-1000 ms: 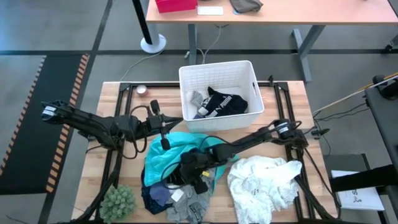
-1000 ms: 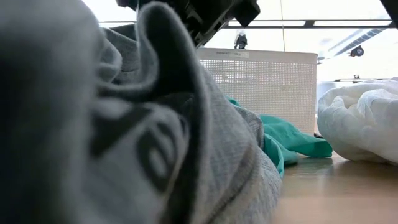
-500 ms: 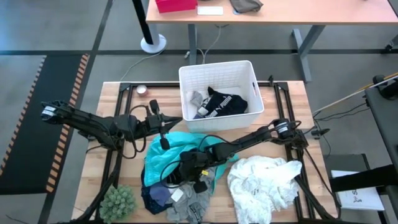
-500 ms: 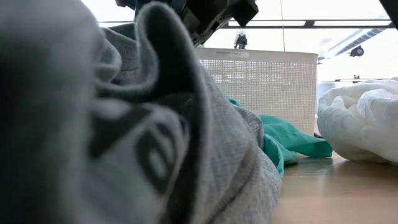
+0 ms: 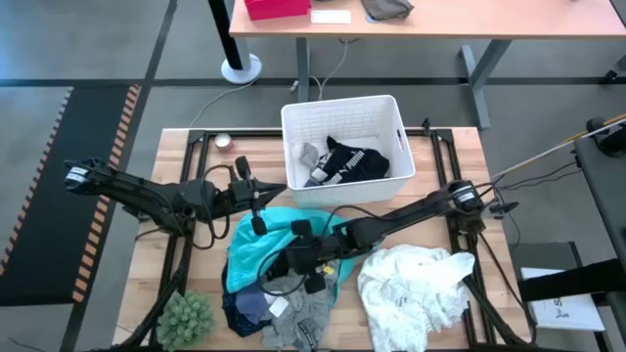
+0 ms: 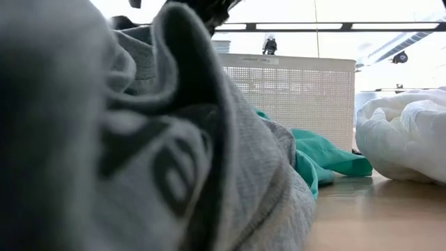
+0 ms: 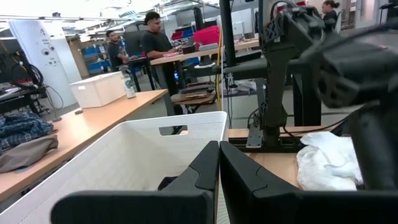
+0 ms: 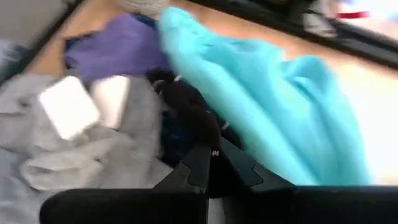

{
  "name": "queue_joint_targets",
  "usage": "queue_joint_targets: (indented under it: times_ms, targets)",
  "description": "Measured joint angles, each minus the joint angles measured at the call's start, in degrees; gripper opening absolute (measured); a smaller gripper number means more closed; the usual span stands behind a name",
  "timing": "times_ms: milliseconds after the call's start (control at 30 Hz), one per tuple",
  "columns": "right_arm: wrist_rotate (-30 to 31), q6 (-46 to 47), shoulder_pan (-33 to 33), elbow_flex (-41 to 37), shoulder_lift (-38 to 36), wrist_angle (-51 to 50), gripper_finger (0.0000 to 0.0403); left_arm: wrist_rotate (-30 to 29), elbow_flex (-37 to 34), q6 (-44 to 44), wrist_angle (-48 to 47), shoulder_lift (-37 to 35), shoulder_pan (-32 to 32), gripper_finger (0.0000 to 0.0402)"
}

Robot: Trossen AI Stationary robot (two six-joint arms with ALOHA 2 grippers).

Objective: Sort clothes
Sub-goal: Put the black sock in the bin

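Note:
A pile of clothes lies at the table's near middle: a teal garment (image 5: 256,249), a navy one (image 5: 243,309) and a grey one (image 5: 298,321) with white tags (image 8: 68,109). To their right a large white garment (image 5: 416,286) lies apart. My right gripper (image 5: 309,282) hovers over the pile, shut on a black cloth (image 8: 186,112). My left gripper (image 5: 256,217) waits shut and level, left of the white bin (image 5: 389,115), which holds a black garment with white print (image 5: 350,161). My right gripper pinches the black cloth between its two fingers at one bunched end (image 8: 208,146), coming slanting down from the table's right side. The cloth runs from the fingers down into the pile beside the teal garment (image 8: 261,93); layers cannot be told.
A green spiky plant (image 5: 186,315) stands at the near left corner, and a small round object (image 5: 223,141) lies at the far left. The grey garment (image 6: 139,139) fills the low view's foreground. A black frame (image 5: 196,156) runs along the table's edges.
My right gripper has risen above the pile and now points less steeply down; in the low view it has gone almost out of the picture's top. The pile and the white garment lie as before.

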Motion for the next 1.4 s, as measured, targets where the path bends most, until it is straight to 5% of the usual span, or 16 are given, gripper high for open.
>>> queue_joint_targets:
  times_ms: [167, 733, 1400]
  targets:
    - [9.73, -0.69, 0.71, 0.00, -4.75, -4.68, 0.0003, 0.02, 0.00, -0.01, 0.20, 0.00, 0.00, 0.0000]
    - [21.43, 0.88, -1.83, -0.04, -22.94, -14.33, 0.0003, 0.04, -0.11, -0.18, 0.31, 0.07, 0.00, 0.0000]
    - [22.50, 9.12, -23.19, -0.04, -29.33, -25.65, 0.0003, 0.04, -0.11, -0.18, 0.32, 0.11, 0.00, 0.0000]
